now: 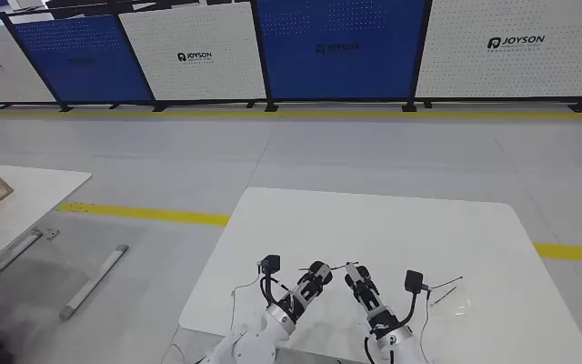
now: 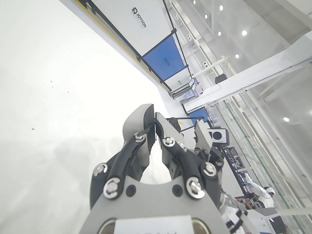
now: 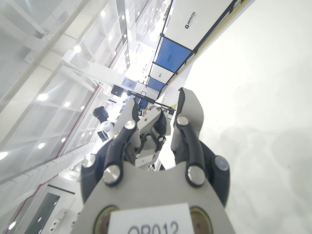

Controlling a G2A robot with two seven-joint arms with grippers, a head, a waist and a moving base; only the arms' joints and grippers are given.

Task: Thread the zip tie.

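**A:** So, where is the zip tie?

**B:** Off the table, low over its near side. It is a thin black strip running across the small gap between the two grippers.

**A:** Which one has it?

**B:** The left gripper. Its fingers are pinched together partway along the strip, which lies slanted across the pads. One end reaches out toward the other arm.

**A:** And the right gripper?

**B:** Released. Its fingers stand wide apart, facing the left gripper, with the black strip crossing the space between them. The far end of the strip comes close to one ribbed pad, but I cannot tell whether it touches.

**A:** What is under them?

**B:** A white table. Both arms come in over its near edge, just beside each other.

**A:** Anything else on it?

**B:** A few thin dark strands lie to the right of the right arm, near the same edge.

**A:** And beyond the table?

**B:** Grey floor with a yellow line, then a row of blue and white panels.
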